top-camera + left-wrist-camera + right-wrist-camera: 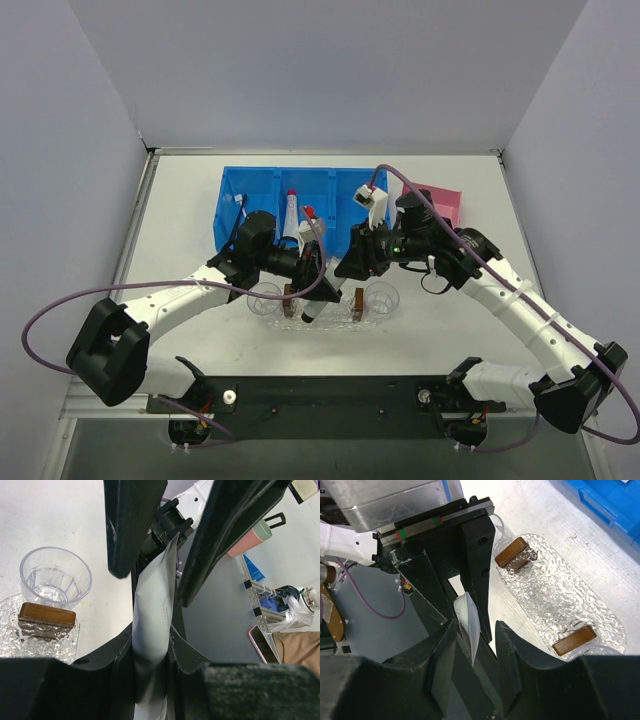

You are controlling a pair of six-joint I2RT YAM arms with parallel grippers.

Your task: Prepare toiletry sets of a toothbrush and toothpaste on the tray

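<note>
My left gripper [316, 268] [150, 636] is shut on a silvery-white toothpaste tube [152, 605], held well above the tray [335, 320]. In the top view the tube [320, 292] slants down to a dark cap over the tray. My right gripper [346, 264] [476, 626] is open, and its fingers straddle the tube's flat crimped end [469, 620] without pinching it. The glittery clear tray [555, 590] also shows in the left wrist view [12, 645]. A second tube with a pink-red cap [291, 215] lies in the blue bin. I cannot make out any toothbrush.
The tray carries two brown blocks [288, 300] [358, 303] and has a clear cup at each end [265, 298] [382, 296]. The blue three-compartment bin [250, 195] stands behind it, and a pink box [445, 200] is at the back right. The two grippers are nearly touching.
</note>
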